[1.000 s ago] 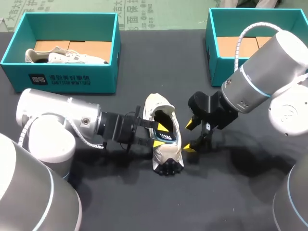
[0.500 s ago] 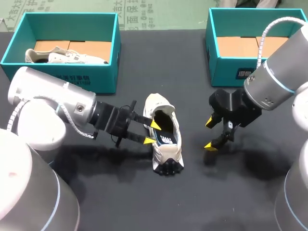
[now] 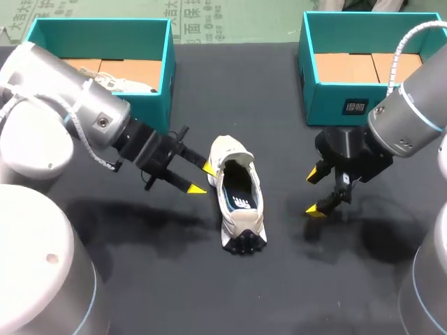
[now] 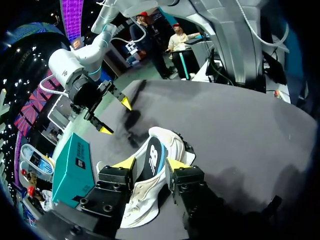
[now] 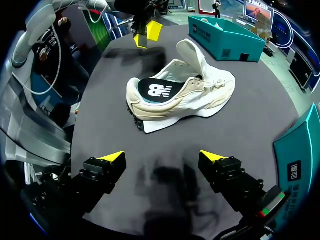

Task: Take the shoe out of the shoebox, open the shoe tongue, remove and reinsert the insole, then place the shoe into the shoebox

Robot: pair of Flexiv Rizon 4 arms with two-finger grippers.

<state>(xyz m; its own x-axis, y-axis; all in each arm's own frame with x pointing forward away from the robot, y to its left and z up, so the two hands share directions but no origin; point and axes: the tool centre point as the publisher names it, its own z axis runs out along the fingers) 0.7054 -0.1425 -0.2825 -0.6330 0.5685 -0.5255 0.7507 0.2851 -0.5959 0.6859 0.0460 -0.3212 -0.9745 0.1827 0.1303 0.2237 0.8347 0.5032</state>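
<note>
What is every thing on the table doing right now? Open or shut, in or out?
shoe: upright on the table, outside both boxes
tongue: pulled open
insole: inside the shoe
left shoebox: open, other shoe inside
right shoebox: open, no shoe seen inside
left hand: open, holding nothing
right hand: open, holding nothing

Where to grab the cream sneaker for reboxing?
On the cream sneaker, probably the side wall near the heel, from above: it sits upright on its sole, white tongue pulled forward, mouth open, so the wall can be pinched inside and out.
</note>
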